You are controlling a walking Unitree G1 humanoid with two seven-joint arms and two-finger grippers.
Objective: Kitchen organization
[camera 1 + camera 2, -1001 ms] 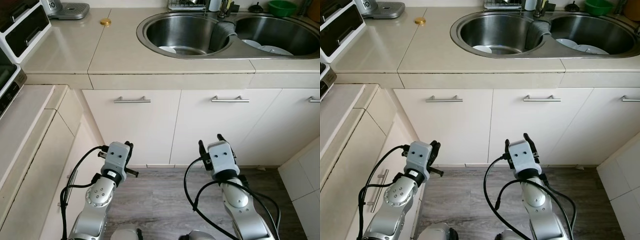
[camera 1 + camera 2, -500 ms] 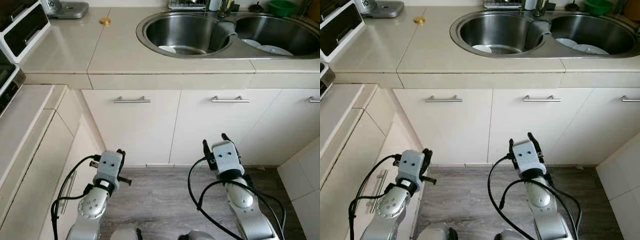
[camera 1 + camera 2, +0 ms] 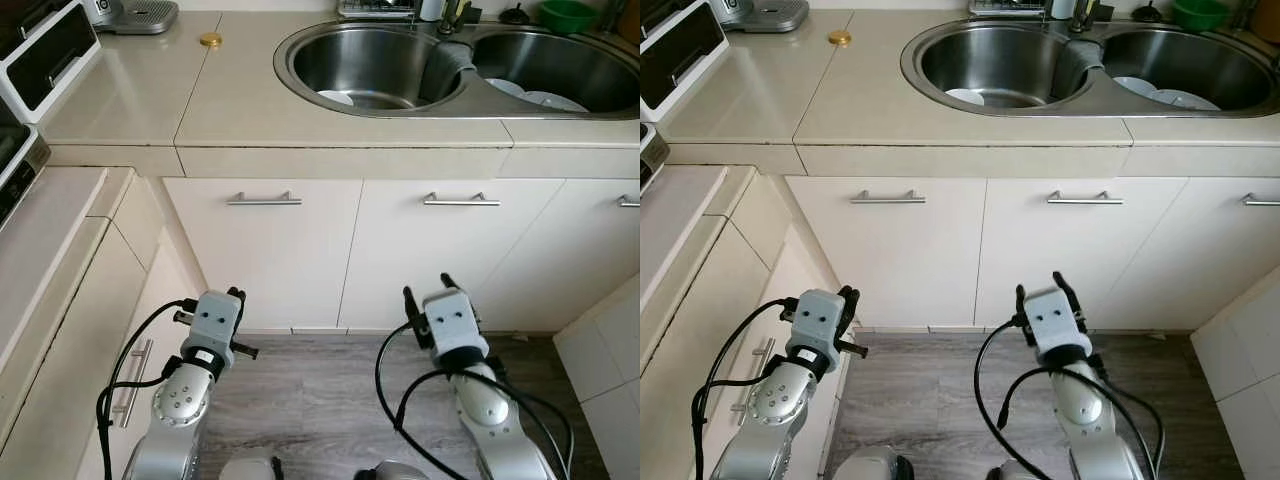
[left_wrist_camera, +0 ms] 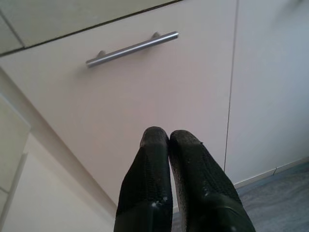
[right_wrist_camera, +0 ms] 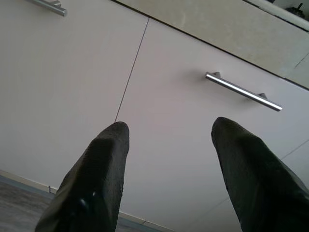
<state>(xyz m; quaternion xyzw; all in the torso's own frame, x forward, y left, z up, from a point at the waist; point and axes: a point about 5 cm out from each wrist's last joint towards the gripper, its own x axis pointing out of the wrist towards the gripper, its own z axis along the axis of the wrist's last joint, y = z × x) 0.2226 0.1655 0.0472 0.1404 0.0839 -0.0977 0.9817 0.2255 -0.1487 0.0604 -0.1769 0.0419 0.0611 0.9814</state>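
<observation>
My left gripper [image 3: 234, 294] hangs low in front of the left cabinet door, its fingers pressed together with nothing between them [image 4: 168, 137]. Level with it, my right gripper [image 3: 427, 288] is open and empty, pointing at the middle cabinet door [image 5: 170, 126]. Above them lies the beige counter [image 3: 240, 100] with a double steel sink [image 3: 300, 72]. A white dish [image 3: 335, 98] lies in the left basin and white plates [image 3: 545, 98] in the right one. Each cabinet door carries a steel bar handle [image 3: 264, 200] [image 3: 460, 200].
A small gold lid [image 3: 210, 41] sits on the counter, with a grey appliance base [image 3: 142, 17] behind it. A white and black appliance [image 3: 45, 55] stands at far left, a green bowl [image 3: 565, 14] behind the sink. A side cabinet [image 3: 100, 330] flanks my left arm, a white tiled block [image 3: 610, 370] my right.
Both arms sit about as high as a second ago, and the left gripper has drifted to the left. The counter and the sink stand as before.
</observation>
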